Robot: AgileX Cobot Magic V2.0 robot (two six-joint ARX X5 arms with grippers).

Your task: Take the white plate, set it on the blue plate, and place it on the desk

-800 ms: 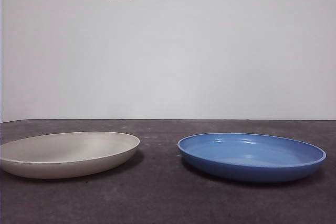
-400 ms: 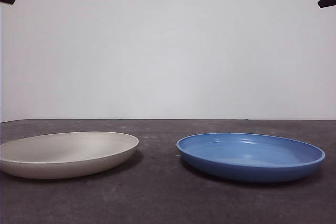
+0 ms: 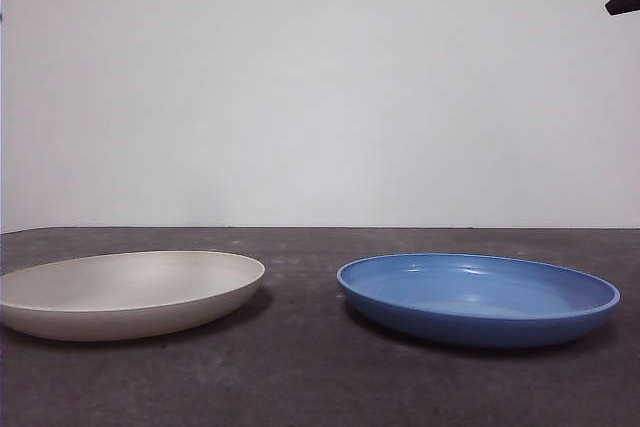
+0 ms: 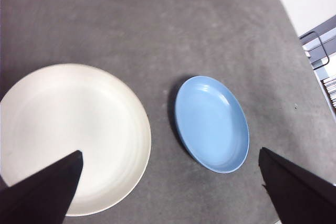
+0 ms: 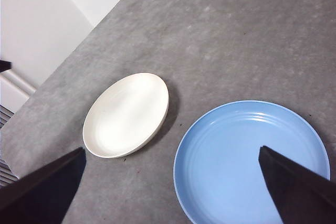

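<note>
In the front view the black tip that showed at the upper left corner a moment ago is gone, while the one at the upper right has barely shifted, so it is probably the left arm that has begun to move. The left gripper [image 4: 168,187] hangs high with its jaws spread wide and empty; the white plate [image 4: 68,135] lies on the desk [image 4: 157,35] beneath one jaw, and the blue plate [image 4: 212,124] sits between the jaws, apart from the white one. The right gripper [image 5: 173,187] is likewise wide apart above the blue plate, so the pickup has not begun
</note>
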